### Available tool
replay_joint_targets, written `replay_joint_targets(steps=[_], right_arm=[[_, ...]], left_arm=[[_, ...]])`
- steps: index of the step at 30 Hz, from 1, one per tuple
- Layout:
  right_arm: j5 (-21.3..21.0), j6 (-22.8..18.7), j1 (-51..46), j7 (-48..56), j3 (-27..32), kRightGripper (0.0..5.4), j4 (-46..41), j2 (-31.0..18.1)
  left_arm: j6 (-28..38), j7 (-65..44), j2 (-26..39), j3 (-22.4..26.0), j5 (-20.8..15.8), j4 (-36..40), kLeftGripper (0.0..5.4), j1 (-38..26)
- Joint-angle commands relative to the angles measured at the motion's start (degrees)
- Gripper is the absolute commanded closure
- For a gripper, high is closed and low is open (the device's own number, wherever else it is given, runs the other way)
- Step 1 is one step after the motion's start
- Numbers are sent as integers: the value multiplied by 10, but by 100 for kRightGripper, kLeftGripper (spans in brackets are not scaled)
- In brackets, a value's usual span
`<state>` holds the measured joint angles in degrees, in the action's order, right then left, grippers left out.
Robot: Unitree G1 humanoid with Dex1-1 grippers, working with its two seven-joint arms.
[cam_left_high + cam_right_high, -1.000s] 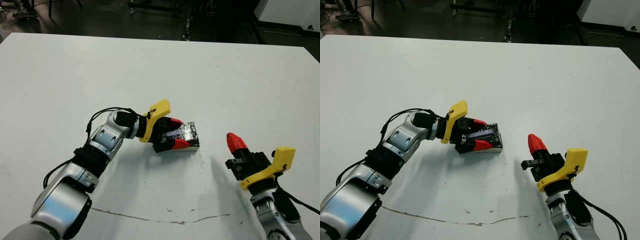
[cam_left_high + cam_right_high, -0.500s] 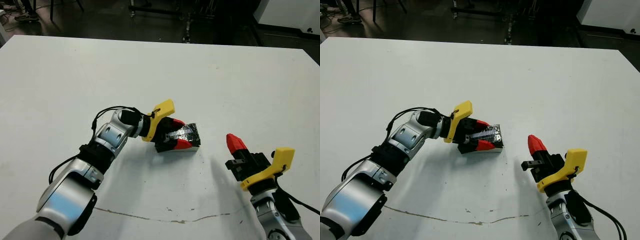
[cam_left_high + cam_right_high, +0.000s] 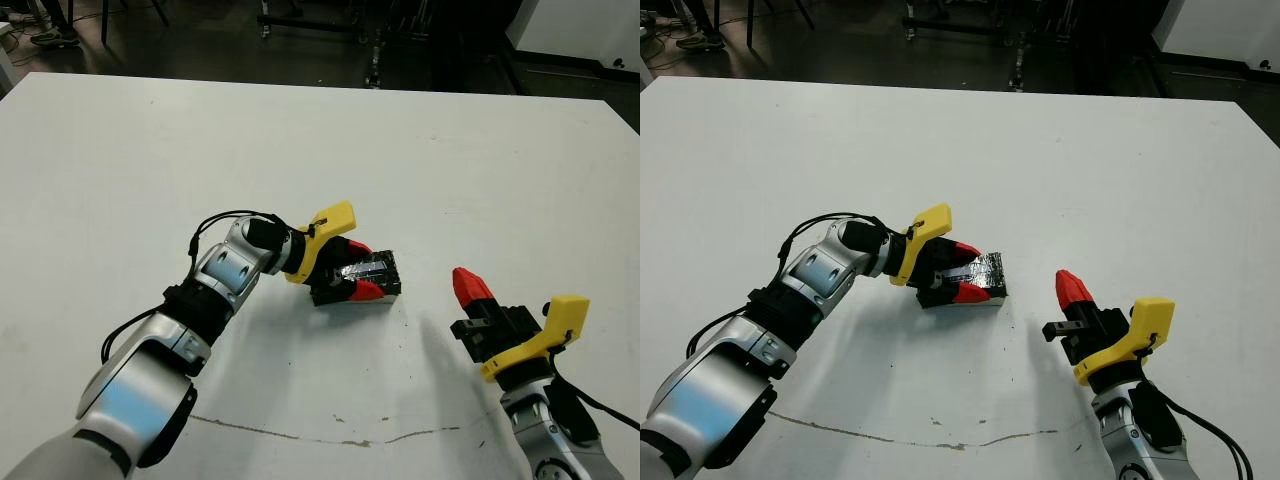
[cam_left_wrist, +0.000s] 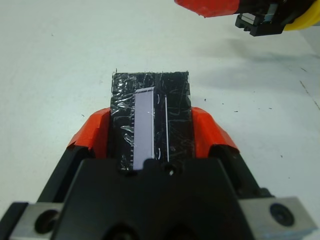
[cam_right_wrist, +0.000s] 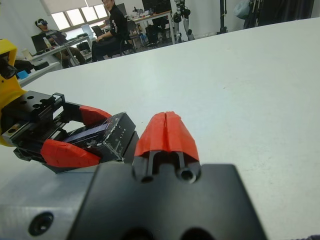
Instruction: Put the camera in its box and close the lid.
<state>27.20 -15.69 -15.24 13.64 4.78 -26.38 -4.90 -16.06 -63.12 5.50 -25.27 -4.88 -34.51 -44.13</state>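
Observation:
The lid (image 3: 373,268), glossy black with a pale stripe (image 4: 143,125), lies at the table's middle. My left gripper (image 3: 364,269) is shut on it, one red finger (image 4: 95,131) along each long side. The lid covers the box, of which only a dark end wall (image 5: 118,136) and a pale long side wall show, and I cannot tell where lid ends and box begins. The camera is hidden. My right gripper (image 3: 471,286) hovers to the right of the lid, apart from it, its red fingers (image 5: 166,131) pressed together with nothing between them.
The white table (image 3: 450,170) stretches wide around the lid, with a thin dark scratch (image 3: 330,437) near its front edge. Beyond the far edge are a dark floor and stands. Two people (image 5: 111,27) sit at desks far off in the right wrist view.
My left forearm and wrist have swung a little toward the lid, which stays in the grip at nearly the same spot. The right arm has not moved.

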Motion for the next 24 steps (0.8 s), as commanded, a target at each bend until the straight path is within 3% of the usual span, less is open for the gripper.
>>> replay_joint_targets(steps=[1,9,24], right_arm=[[1,0,-4,0,7,540,3,-4],[-2,4,-8,0,8,540,2,-3],[-2,2,-10,-1,9,540,-1,-4]], left_arm=[[-56,33,-14,-22,29,-20,223,45],[-64,45,-18,-27,45,-7,223,56],[-47,43,-34,-21,41,-13,223,63]])
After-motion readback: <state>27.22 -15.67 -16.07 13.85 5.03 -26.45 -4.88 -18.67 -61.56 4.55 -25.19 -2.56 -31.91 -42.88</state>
